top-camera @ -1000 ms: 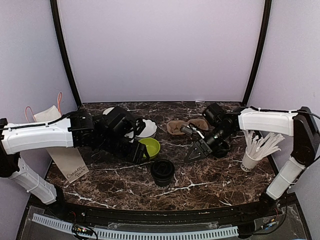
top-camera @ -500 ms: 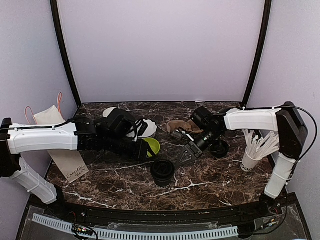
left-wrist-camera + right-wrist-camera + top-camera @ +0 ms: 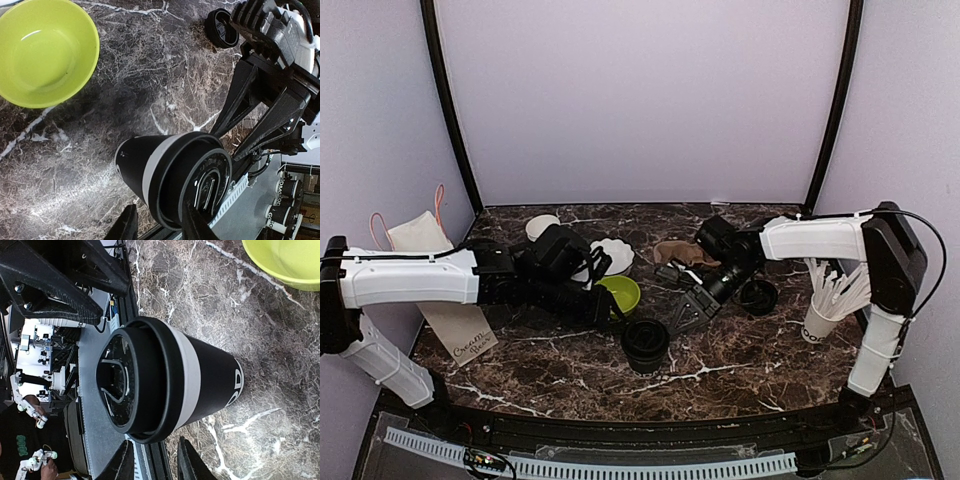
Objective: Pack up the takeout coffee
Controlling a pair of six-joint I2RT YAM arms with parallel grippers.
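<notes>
The takeout coffee (image 3: 645,344) stands upright on the desk (image 3: 750,352), its lid on. My left end effector (image 3: 608,306) and right end effector (image 3: 684,314) are near it, both released and holding nothing.

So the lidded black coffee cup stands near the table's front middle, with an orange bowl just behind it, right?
Not orange: the top view shows the bowl behind the lidded coffee cup is lime green. The rest holds.

The takeout coffee (image 3: 170,382) is black (white band, white lettering); the bowl (image 3: 45,50) is lime-green.
</notes>
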